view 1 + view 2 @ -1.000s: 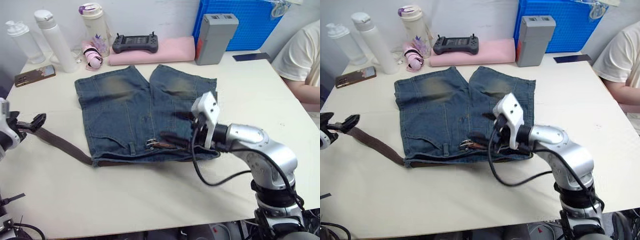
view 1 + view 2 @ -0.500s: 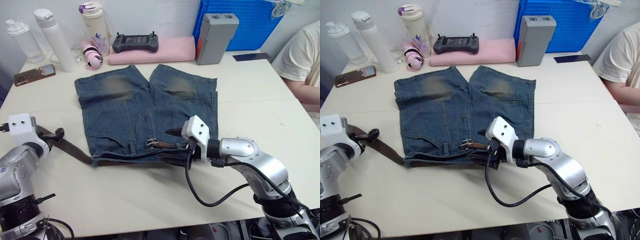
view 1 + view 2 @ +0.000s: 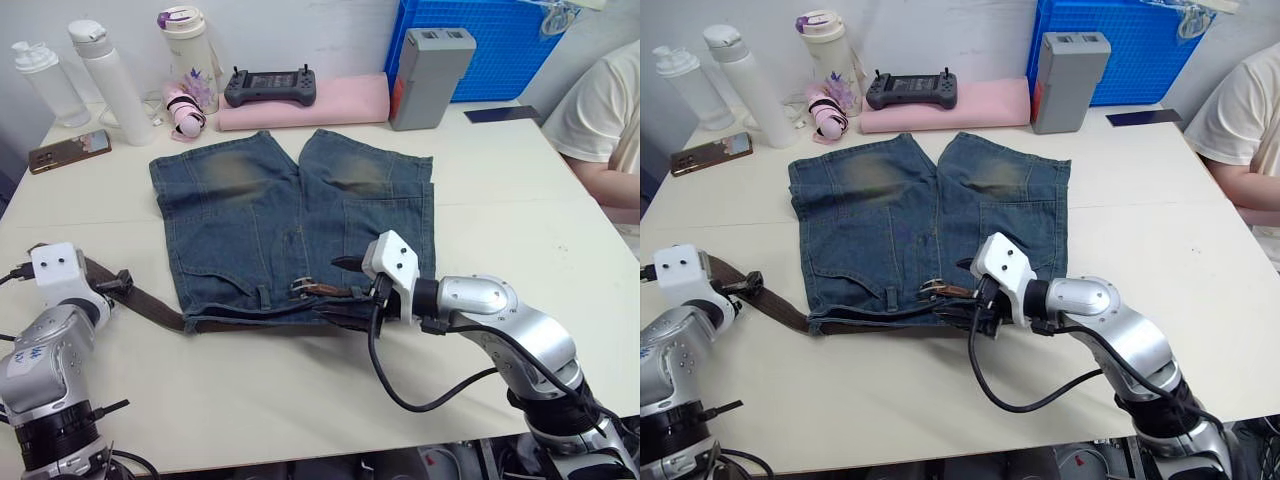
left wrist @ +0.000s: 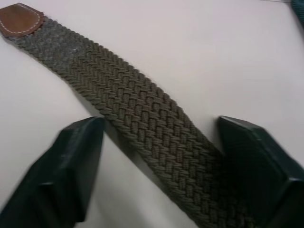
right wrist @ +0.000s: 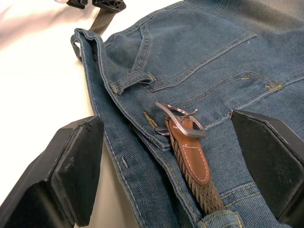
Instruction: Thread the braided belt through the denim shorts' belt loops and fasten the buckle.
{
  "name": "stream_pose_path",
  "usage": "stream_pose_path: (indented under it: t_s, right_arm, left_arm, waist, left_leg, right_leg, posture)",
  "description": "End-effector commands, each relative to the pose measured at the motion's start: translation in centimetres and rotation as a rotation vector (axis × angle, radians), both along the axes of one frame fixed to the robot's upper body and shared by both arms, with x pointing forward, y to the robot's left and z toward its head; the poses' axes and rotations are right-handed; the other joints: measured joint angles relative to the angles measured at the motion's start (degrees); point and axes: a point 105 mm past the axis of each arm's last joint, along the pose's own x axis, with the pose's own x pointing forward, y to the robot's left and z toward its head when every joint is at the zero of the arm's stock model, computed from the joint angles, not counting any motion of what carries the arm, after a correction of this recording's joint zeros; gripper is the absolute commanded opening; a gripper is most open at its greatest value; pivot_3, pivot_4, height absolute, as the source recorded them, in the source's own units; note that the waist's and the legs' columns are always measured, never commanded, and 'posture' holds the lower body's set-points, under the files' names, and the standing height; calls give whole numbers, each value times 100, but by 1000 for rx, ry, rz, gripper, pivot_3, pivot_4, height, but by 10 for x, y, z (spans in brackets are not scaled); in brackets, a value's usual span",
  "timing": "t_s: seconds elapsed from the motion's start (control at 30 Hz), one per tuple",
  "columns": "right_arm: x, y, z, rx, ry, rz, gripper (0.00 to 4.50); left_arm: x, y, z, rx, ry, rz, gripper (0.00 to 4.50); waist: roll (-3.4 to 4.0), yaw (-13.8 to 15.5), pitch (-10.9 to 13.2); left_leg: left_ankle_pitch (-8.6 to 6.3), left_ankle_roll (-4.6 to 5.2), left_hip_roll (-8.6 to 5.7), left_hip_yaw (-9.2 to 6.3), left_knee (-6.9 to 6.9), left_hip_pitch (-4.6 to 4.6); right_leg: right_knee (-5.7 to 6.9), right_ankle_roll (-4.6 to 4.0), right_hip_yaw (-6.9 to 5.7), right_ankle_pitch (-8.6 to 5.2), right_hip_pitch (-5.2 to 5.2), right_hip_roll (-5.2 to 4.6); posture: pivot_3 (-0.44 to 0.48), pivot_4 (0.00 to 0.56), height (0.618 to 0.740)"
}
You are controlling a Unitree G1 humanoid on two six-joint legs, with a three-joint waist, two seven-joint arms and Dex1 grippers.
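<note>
The denim shorts (image 3: 260, 220) lie flat mid-table, waistband toward me. The braided belt (image 3: 150, 300) runs from the left into the waistband, and the buckle (image 3: 303, 289) rests on the denim near the middle. My left gripper (image 3: 112, 284) is open, its fingers straddling the strap (image 4: 156, 142) a little short of the brown leather tip (image 4: 19, 20). My right gripper (image 3: 340, 292) is open at the waistband, one finger to each side of the buckle (image 5: 180, 121). A belt loop (image 5: 130, 77) stands just beside the buckle.
Along the back edge stand bottles (image 3: 110, 80), a phone (image 3: 68, 150), a controller (image 3: 270, 86) on a pink pad, a grey box (image 3: 430, 75) and a blue crate (image 3: 490, 45). A person (image 3: 610, 120) sits at the far right. Bare table (image 3: 520, 220) lies right of the shorts.
My right gripper came down from above the shorts to the waistband at the buckle. My left arm swung in from the left edge and now straddles the belt's free end.
</note>
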Motion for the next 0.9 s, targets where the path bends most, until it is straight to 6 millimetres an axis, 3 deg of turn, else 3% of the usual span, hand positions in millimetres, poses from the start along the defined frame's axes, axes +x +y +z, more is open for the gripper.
stream_pose_path:
  t_s: [0.03,0.2,0.37,0.43,0.53,0.6,0.67,0.73,0.9]
  right_arm:
    - [-4,0,9,13,-47,24,4500]
    - [-3,1,11,19,-50,23,4500]
    - [-2,1,12,22,-53,18,4500]
    - [-2,-1,13,20,-60,12,4500]
    - [-1,-4,15,16,-71,7,4500]
    - [0,-6,17,7,-83,3,4500]
    - [3,-9,19,-15,-116,-12,4500]
    - [9,-11,19,-59,-193,-42,4500]
    - [23,-5,21,-204,-499,-60,4500]
  left_arm:
    - [-7,10,-13,-29,32,56,2185]
    - [-2,10,-11,-44,-1,60,95]
    - [20,-13,32,41,-201,-81,95]
    - [28,-37,60,221,-271,-233,95]
    - [32,-68,82,457,-325,-425,95]
    - [29,-107,98,714,-372,-656,95]
    - [17,-146,95,970,-376,-934,95]
    - [4,-165,82,1107,-342,-1140,95]
    - [-14,-179,62,1254,-282,-1420,95]
  waist:
    - [0,-4,0]
    - [0,-2,0]
    - [-1,16,0]
    - [-3,42,0]
    - [-4,53,0]
    - [-4,24,0]
    - [1,10,3]
    - [2,7,5]
    - [23,-17,15]
  left_leg:
    - [0,0,0,1,0,1]
    - [0,0,1,3,0,3]
    - [1,-2,2,-1,6,-3]
    - [1,-1,0,-6,11,-8]
    - [1,-1,-3,-10,12,-17]
    - [0,-1,-4,-9,6,-16]
    - [0,-1,-3,-6,1,-17]
    - [0,-1,-5,-5,-3,-15]
    - [0,-1,0,7,-8,-18]
  right_leg:
    - [0,0,1,0,0,0]
    - [2,0,1,0,0,0]
    - [3,0,-2,0,0,0]
    - [3,0,-4,0,0,-1]
    - [1,0,-9,0,-2,-1]
    - [-4,0,-8,0,-2,-1]
    - [-6,-1,-12,0,-5,-1]
    - [-7,-1,-7,0,-5,-1]
    - [-15,-2,-7,-1,-15,0]
  posture:
    - [0,150,705]
    - [0,150,705]
    - [0,150,705]
    - [0,150,705]
    - [0,150,705]
    - [0,150,705]
    - [0,150,705]
    - [0,150,705]
    - [0,150,705]
